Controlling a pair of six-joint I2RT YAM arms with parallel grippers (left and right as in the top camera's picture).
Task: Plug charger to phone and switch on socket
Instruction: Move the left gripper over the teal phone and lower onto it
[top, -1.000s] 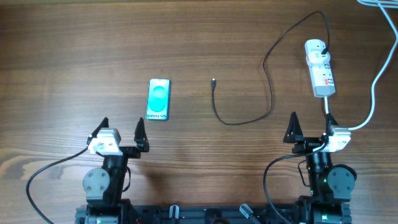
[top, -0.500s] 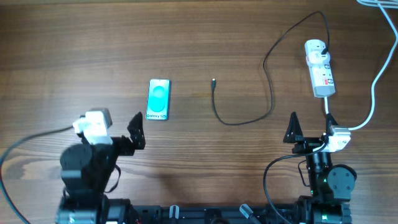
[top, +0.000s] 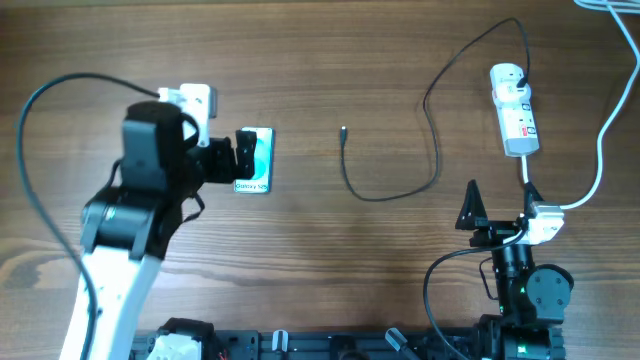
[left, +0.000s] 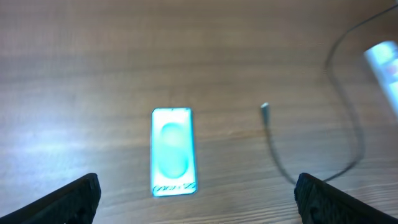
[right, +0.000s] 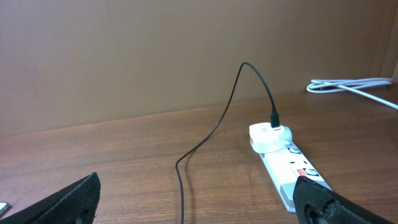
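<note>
Two robot arms work a brown wooden table (top: 300, 60), where a small smartphone with a glowing teal screen (top: 262, 150) lies flat left of centre, its "Galaxy" lettering at the near end. The left gripper (top: 238, 160) hangs above the phone, covering its left edge in the overhead view, with its fingers spread wide and holding nothing. The left wrist view shows the handset (left: 173, 151) framed between the two dark fingertips (left: 78, 196).

The thin black charger cable (top: 436, 150) loops across the middle of the table. Its small plug tip (top: 343, 131) lies loose to the right of the phone, near it but apart. At the far right, the white elongated power strip (top: 515, 115) takes the cable's other end. The right gripper (top: 498, 200) sits parked at the near right edge, likewise fully spread and empty.

The step in hand appears to be securing the phone. Done well, the fingers would close on its long sides, squarely and low, leaving the ends free for the plug. A skewed pinch could spin the handset on the smooth wood.
</note>
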